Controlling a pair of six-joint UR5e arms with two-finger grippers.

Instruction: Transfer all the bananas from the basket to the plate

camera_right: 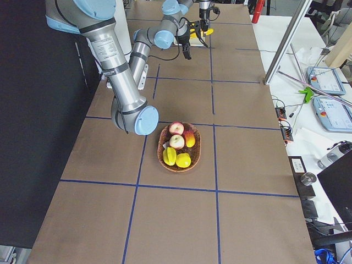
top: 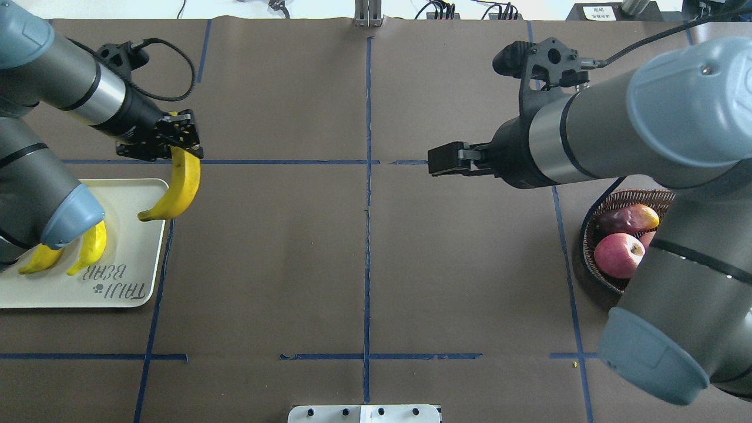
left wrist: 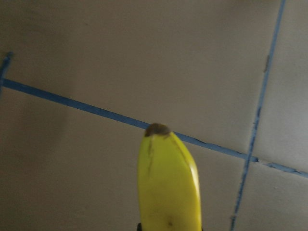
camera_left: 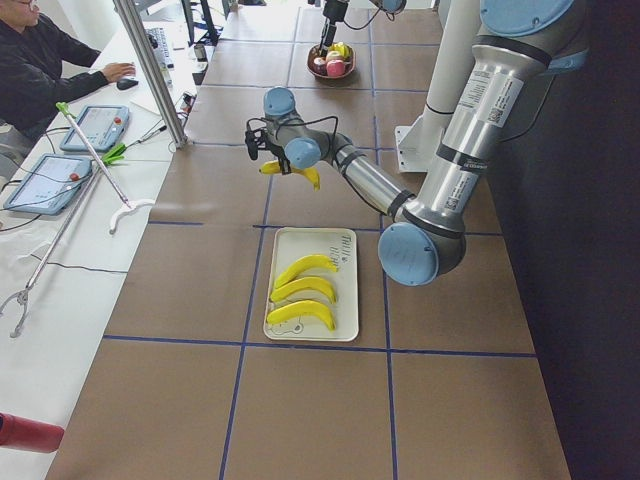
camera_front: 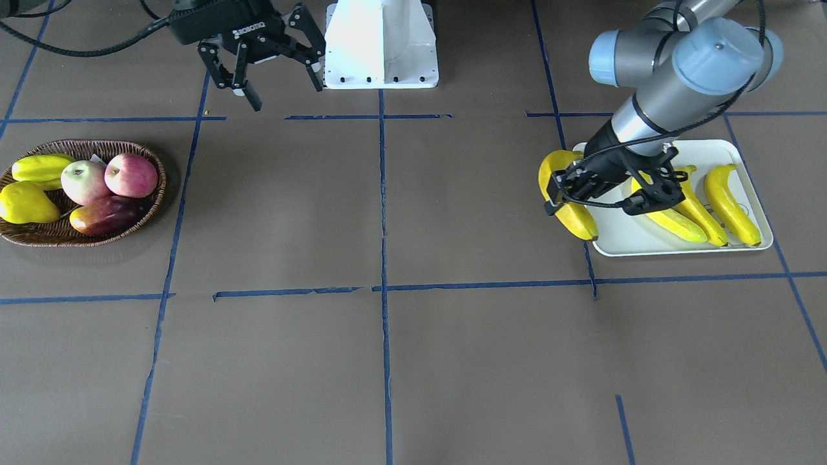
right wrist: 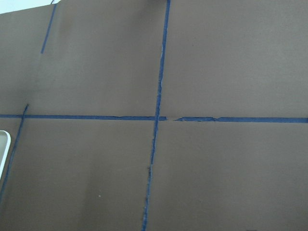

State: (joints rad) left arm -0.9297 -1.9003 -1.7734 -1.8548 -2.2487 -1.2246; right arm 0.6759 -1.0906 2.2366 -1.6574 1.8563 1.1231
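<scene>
My left gripper (camera_front: 585,187) is closed on the fourth banana (camera_front: 572,216). It hangs at the left edge of the plate (camera_front: 652,249), in the right part of the front view, and is not yet laid down. Three bananas (camera_front: 701,210) lie already on the plate. My right gripper (camera_front: 278,77), at upper left, is spread wide and empty. In the basket (camera_front: 39,237), at far left, I see apples (camera_front: 131,174) and short yellow fruits (camera_front: 26,201) but no long banana. I judge that only this one placing remains.

basket (top: 588,249) half hidden (overhead view), banana (left wrist: 168,183) blurred, lower end cropped
</scene>
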